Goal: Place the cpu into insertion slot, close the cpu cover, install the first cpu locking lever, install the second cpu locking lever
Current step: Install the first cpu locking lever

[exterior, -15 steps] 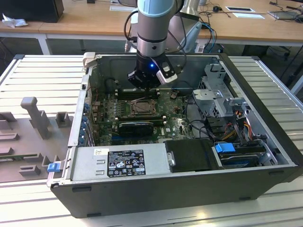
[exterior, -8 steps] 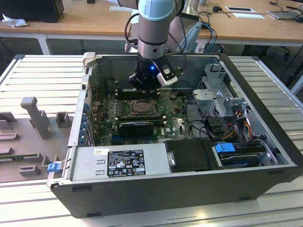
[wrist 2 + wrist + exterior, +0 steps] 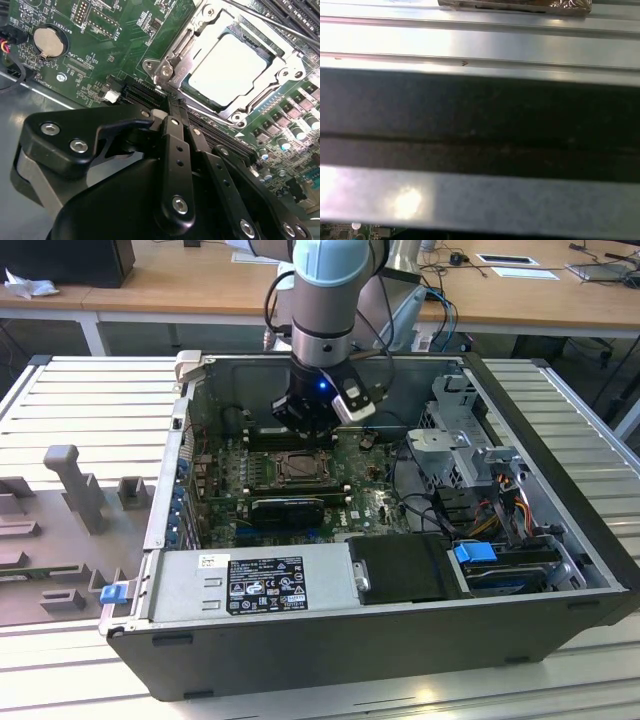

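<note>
Inside the dark socket frame of the insertion slot [image 3: 197, 102] lies the pale square metal cpu [image 3: 227, 67], the silver windowed cpu cover [image 3: 272, 85] closed over it; black gripper [image 3: 172, 107] clenched empty nearby; lever state unclear.

Pale blue joint cap on the silver-grey arm [image 3: 325, 290], black cables looping beside it, a small blue light glowing at the wrist. The gripper [image 3: 172, 107] is matte black, its linkage bars studded with silver screws.

Single arm reaching steeply downward, wrist vertical, claw [image 3: 172, 107] fingers [image 3: 176, 150] pressed together, holding nothing
</note>
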`<state>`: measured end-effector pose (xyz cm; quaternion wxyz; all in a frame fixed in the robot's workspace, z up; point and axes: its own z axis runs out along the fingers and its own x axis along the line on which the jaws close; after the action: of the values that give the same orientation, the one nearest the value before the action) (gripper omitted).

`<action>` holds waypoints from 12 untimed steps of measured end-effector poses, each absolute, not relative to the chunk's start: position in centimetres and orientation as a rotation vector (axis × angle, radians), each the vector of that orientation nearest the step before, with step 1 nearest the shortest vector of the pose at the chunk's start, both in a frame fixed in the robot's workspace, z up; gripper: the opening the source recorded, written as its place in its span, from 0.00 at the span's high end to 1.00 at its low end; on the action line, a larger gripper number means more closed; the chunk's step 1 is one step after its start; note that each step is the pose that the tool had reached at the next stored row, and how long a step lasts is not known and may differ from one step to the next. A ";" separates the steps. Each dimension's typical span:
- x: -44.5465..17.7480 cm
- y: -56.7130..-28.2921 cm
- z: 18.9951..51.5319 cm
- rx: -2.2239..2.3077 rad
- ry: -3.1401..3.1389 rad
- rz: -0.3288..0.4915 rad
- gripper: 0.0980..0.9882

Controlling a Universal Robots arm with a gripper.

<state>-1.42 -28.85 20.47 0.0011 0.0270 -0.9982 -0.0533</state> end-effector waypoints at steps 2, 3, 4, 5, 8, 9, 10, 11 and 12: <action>-1.4 -28.8 20.4 0.085 -3.134 -0.162 0.99; -1.4 -28.8 20.4 0.085 -3.134 -0.160 0.99; -1.4 -28.8 20.4 0.084 -3.134 -0.156 0.99; -1.4 -28.8 20.4 0.085 -3.134 -0.153 0.99; -1.4 -28.9 20.4 0.085 -3.134 -0.150 0.99; -1.4 -28.8 20.3 0.084 -3.134 -0.150 0.99; -1.4 -28.8 20.3 0.085 -3.135 -0.152 0.99; -1.4 -28.8 20.2 0.085 -3.134 -0.152 0.99; -1.4 -28.8 20.2 0.085 -3.134 -0.151 0.99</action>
<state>-1.41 -28.84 20.17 0.0013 0.0269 -0.9985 -0.0482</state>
